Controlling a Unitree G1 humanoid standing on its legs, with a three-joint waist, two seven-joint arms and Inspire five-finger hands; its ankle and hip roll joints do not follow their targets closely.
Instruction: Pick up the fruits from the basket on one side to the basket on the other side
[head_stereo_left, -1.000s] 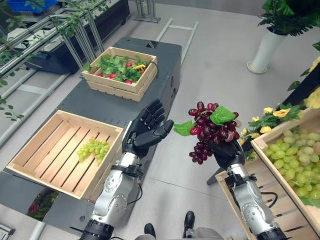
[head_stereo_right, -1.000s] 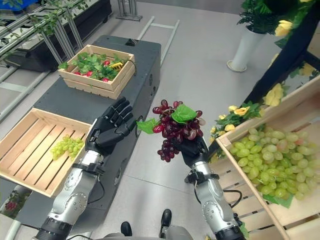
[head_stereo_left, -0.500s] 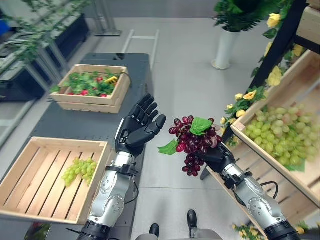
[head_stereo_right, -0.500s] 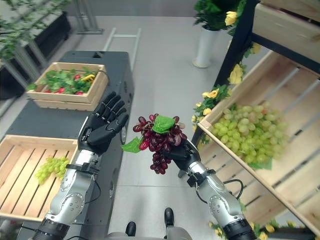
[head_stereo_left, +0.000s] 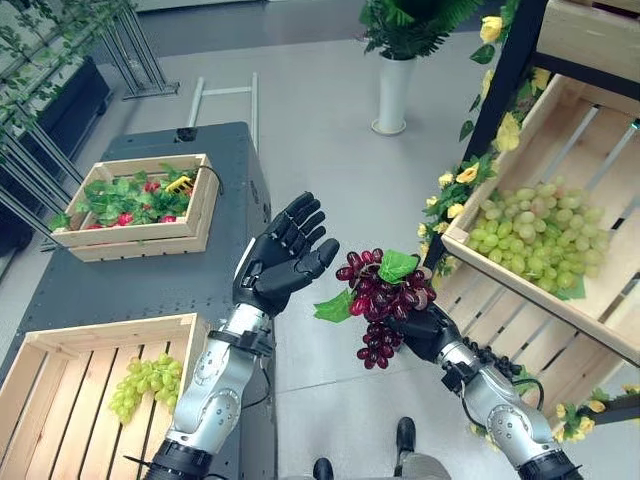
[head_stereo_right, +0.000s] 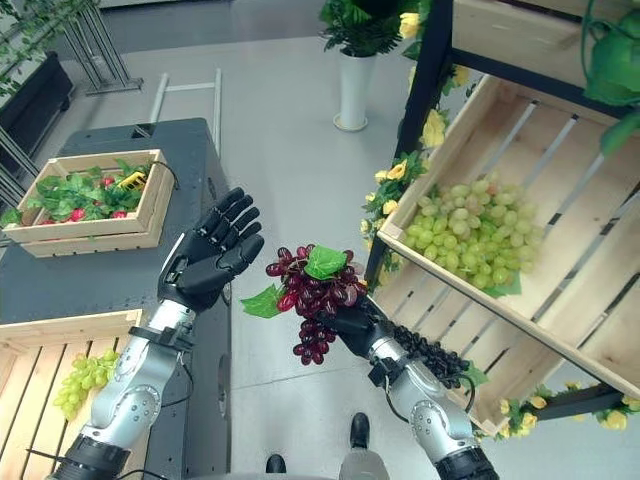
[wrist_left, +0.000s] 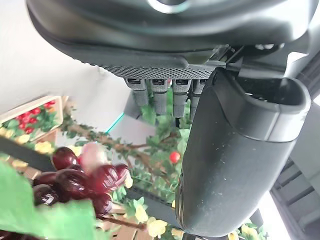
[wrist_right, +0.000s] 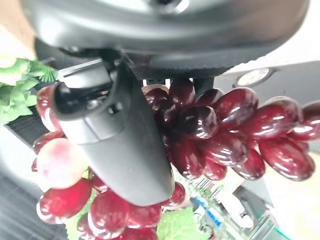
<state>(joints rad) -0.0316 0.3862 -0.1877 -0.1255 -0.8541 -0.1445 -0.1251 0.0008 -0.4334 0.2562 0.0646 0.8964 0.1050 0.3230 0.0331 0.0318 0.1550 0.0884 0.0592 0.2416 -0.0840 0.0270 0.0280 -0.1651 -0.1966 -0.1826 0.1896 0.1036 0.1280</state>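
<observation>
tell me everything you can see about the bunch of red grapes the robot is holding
The red grape bunch is a cluster of glossy, dark red, plastic-looking grapes with green leaves on top and at its side. The right hand grips it from below, thumb pressed across the grapes, holding it in the air above the floor. The open left hand is near but apart.

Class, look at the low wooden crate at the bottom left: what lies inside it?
One bunch of green grapes lies on the slats of the low wooden crate. The crate's nearest part runs off the picture, so anything there cannot be seen.
</observation>
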